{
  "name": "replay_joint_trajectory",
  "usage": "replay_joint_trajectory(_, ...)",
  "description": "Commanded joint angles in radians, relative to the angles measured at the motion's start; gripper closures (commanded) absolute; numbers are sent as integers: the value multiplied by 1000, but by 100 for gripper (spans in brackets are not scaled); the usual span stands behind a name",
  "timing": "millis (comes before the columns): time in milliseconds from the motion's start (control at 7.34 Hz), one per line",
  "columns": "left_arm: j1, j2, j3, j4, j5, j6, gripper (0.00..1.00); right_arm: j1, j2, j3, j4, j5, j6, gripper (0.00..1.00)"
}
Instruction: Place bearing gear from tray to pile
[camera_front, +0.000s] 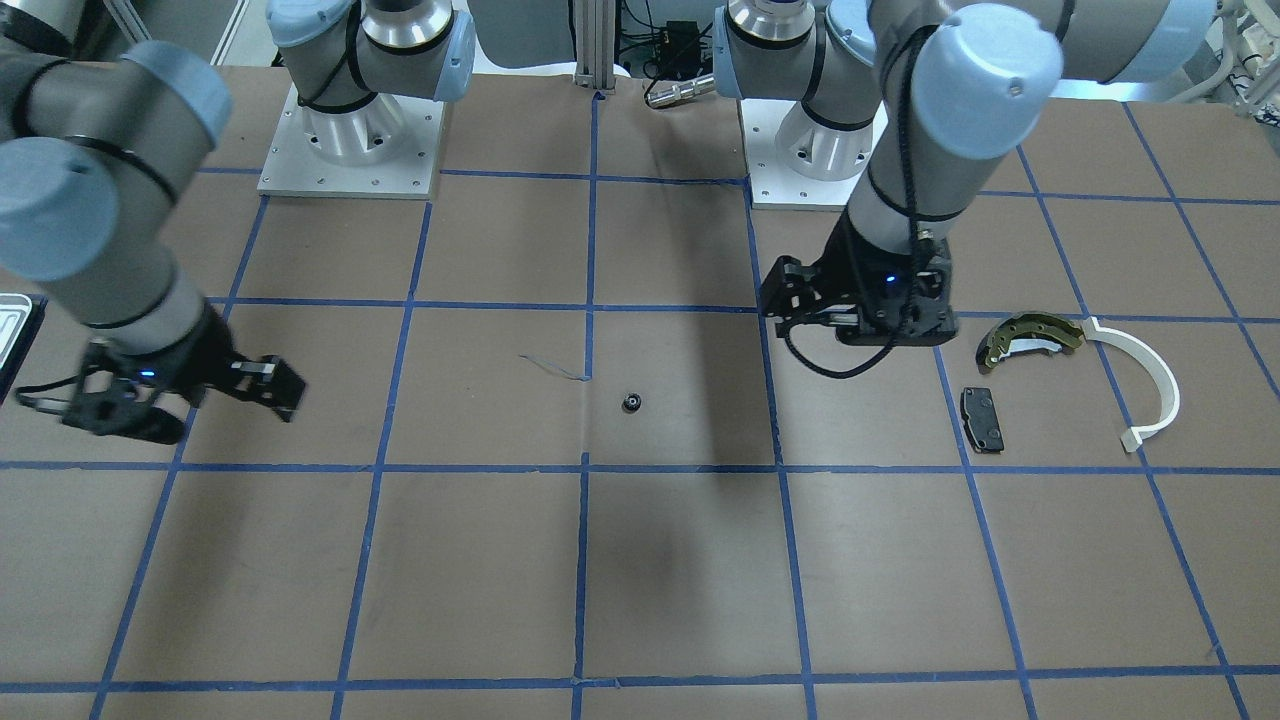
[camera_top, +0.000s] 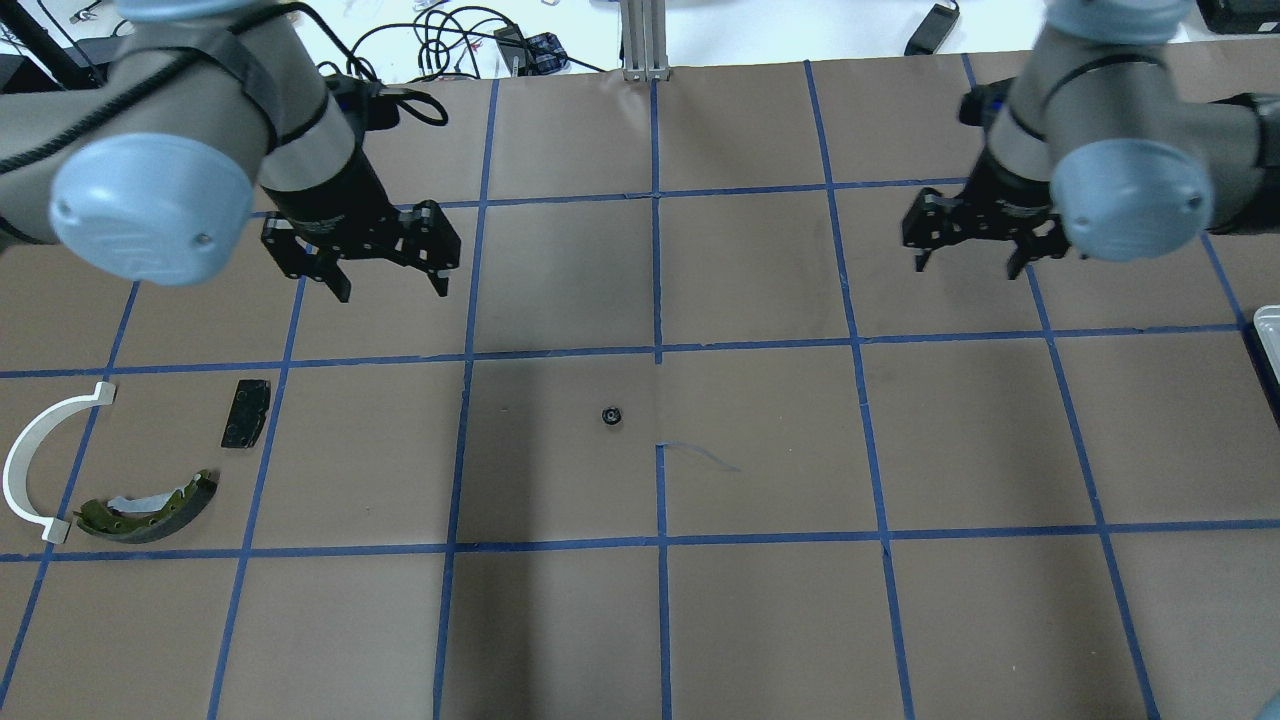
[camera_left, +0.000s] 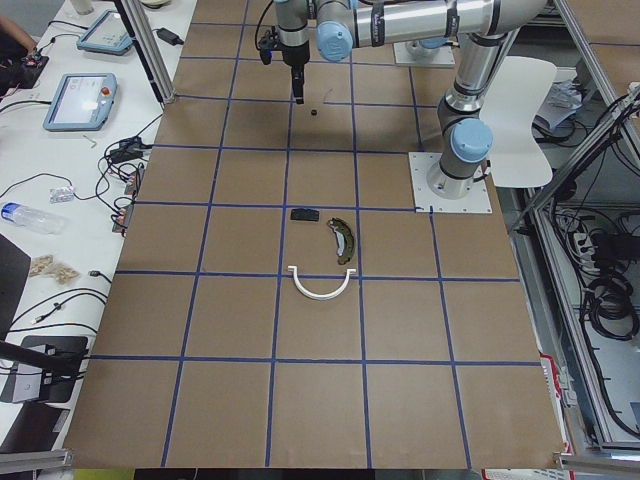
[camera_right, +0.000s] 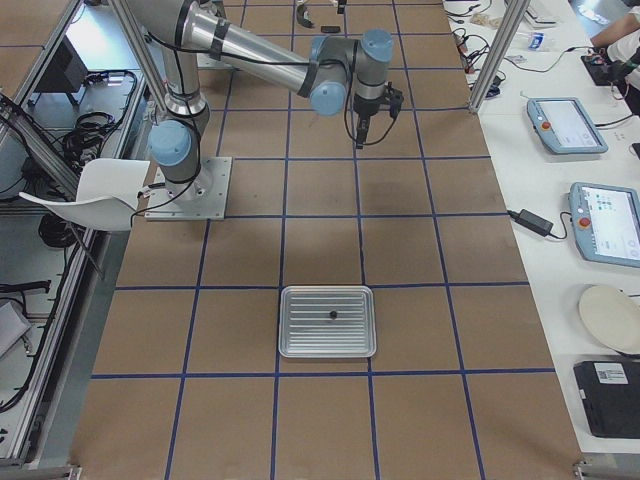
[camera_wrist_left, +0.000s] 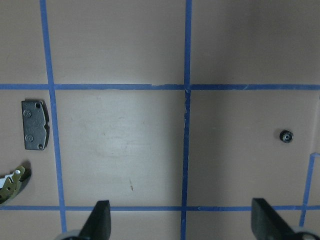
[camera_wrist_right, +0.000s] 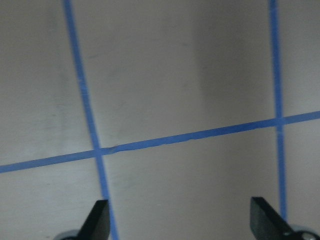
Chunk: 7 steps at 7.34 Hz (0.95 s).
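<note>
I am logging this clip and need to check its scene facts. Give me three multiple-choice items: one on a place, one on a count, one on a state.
1. Where does the small black gear outside the tray lie?
A. held by an arm
B. on the bare table between the two arms
C. on a robot base plate

2. How many parts make up the pile?
A. two
B. three
C. five

3. How do the two pincers stand?
A. both open and empty
B. both shut on a gear
C. one open, one shut

Answers:
1. B, the gear sits alone near the middle grid line, apart from the pile.
2. B, the pile holds the brake shoe, the white arc and the black pad.
3. A, the left pincer and the right pincer both show spread fingers with nothing between them.
</note>
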Motion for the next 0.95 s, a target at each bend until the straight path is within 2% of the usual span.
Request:
replay_joint_trajectory(0, -130, -77, -97, 194, -5, -105, 0, -304, 33, -7, -9, -23, -388, 0)
replay_joint_trajectory(136, -180, -114, -140, 289, -11, -141, 0, -431, 59, -8, -29, -17, -450, 0)
replay_joint_trajectory(272, -216, -155, -184, 380, -12, -168, 0, -502, 118, -4, -72, -19, -536, 0)
replay_joint_trajectory(408, -225, -187, -210, 438, -43, -172, 0, -565, 198, -11, -178, -11, -603, 0)
replay_joint_trajectory(545, -231, -215, -215, 462, -90, -184, 0, -626, 249, -13, -275, -8, -668, 0)
replay_joint_trajectory(681, -242, -241, -215, 463, -92, -187, 3, -656, 274, -18, -299, -6, -752, 0)
replay_joint_trajectory(817, -247, -260, -215, 463, -91, -189, 6, -659, 283, -40, -307, -14, -756, 0)
